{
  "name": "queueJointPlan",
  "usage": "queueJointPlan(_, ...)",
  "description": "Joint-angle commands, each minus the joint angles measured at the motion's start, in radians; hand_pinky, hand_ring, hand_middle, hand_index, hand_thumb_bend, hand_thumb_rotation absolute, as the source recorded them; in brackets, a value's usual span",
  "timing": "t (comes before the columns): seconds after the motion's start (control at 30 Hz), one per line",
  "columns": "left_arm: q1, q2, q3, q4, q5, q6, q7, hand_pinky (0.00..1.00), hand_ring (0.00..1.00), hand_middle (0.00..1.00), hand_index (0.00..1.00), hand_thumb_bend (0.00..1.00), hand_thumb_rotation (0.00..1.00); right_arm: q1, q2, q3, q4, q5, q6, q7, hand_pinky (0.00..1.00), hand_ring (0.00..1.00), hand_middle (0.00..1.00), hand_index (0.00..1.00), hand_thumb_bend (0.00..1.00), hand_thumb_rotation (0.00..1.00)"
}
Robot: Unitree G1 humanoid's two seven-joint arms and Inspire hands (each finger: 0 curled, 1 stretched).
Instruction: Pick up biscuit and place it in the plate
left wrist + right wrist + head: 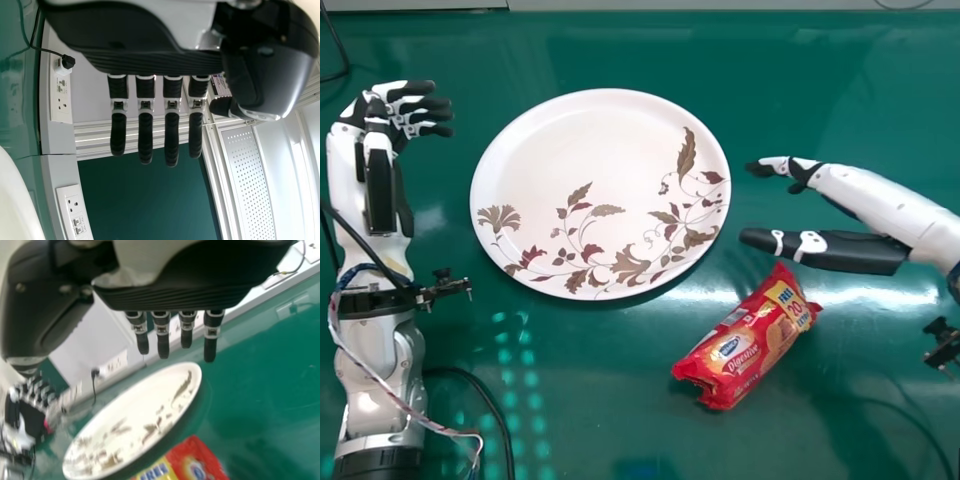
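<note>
The red biscuit packet [750,337] lies slantwise on the green table, below and right of the white floral plate [550,140]. My right hand [840,250] is held above the table just behind the packet, open, fingers and thumb pointing at the plate and touching nothing. In the right wrist view the right hand [162,335] has straight fingers, with the packet [195,462] and the plate [145,410] beyond. My left hand [405,110] stands raised to the left of the plate, fingers relaxed and empty; the left wrist view shows the left hand [145,125] open.
A black cable [485,395] runs over the table near my left forearm, and another cable [335,45] lies at the far left corner. Wall sockets [61,95] line the edge beyond the table.
</note>
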Motion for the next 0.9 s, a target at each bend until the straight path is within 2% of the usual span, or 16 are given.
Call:
queueJointPlan(0.0, 0.033, 0.007, 0.012, 0.019, 0.001, 0.002, -0.003, 0.46, 0.54, 0.57, 0.63, 0.08, 0.14, -0.017, -0.057, 0.007, -0.005, -0.010, -0.024, 0.040, 0.85, 0.97, 0.97, 1.00, 1.00, 0.47)
queueJointPlan(0.1, 0.033, 0.007, 0.012, 0.018, -0.001, 0.006, -0.003, 0.46, 0.54, 0.57, 0.63, 0.08, 0.14, -0.038, -0.109, 0.020, -0.007, -0.026, -0.025, 0.080, 0.88, 0.99, 0.99, 1.00, 1.00, 0.48)
queueJointPlan(0.2, 0.032, 0.012, 0.010, 0.022, -0.006, 0.006, -0.011, 0.47, 0.54, 0.58, 0.63, 0.08, 0.13, -0.061, -0.145, 0.031, -0.010, -0.028, -0.014, 0.114, 0.90, 1.00, 1.00, 1.00, 1.00, 0.46)
queueJointPlan(0.37, 0.031, 0.013, 0.010, 0.021, -0.005, 0.009, -0.015, 0.48, 0.54, 0.58, 0.63, 0.08, 0.12, -0.095, -0.167, 0.039, -0.008, -0.019, -0.002, 0.142, 0.89, 1.00, 1.00, 1.00, 1.00, 0.46)
queueJointPlan(0.57, 0.029, 0.019, 0.013, 0.032, -0.012, 0.003, -0.023, 0.48, 0.55, 0.58, 0.63, 0.09, 0.11, -0.117, -0.193, 0.024, -0.033, 0.005, 0.067, 0.185, 0.95, 1.00, 1.00, 1.00, 1.00, 0.46)
queueJointPlan(0.73, 0.027, 0.026, 0.013, 0.036, -0.003, 0.004, -0.024, 0.49, 0.56, 0.59, 0.64, 0.09, 0.10, -0.134, -0.230, -0.026, -0.064, 0.052, 0.114, 0.233, 1.00, 1.00, 1.00, 1.00, 1.00, 0.47)
queueJointPlan(0.87, 0.027, 0.024, 0.009, 0.031, -0.001, 0.016, -0.021, 0.50, 0.56, 0.59, 0.64, 0.11, 0.10, -0.159, -0.271, -0.093, -0.092, 0.124, 0.154, 0.281, 0.99, 1.00, 1.00, 1.00, 1.00, 0.48)
